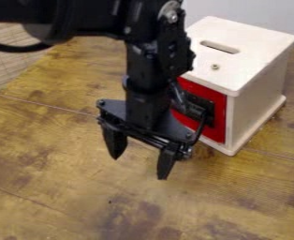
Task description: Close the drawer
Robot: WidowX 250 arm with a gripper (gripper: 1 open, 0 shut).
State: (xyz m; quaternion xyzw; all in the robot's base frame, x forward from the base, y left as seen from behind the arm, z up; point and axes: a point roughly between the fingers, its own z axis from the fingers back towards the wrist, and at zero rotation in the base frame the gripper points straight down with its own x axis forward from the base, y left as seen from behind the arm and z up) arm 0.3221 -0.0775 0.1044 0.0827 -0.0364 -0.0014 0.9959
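Note:
The drawer (pixel 207 114) shows its red front panel in the left face of a cream-white casing (pixel 247 73) with a slotted top. The panel sits about flush with the casing face. Its black wire handle (pixel 195 114) sticks out to the left, partly hidden behind my arm. My gripper (pixel 139 157) hangs open just left of and in front of the drawer, its two black fingers (pixel 112 145) pointing down above the wooden tabletop with nothing between them.
The worn wooden tabletop (pixel 62 187) stretches to the front and left. A pale fabric-like surface (pixel 12 56) lies beyond the table's upper left edge. My black arm (pixel 150 56) reaches in from the upper left.

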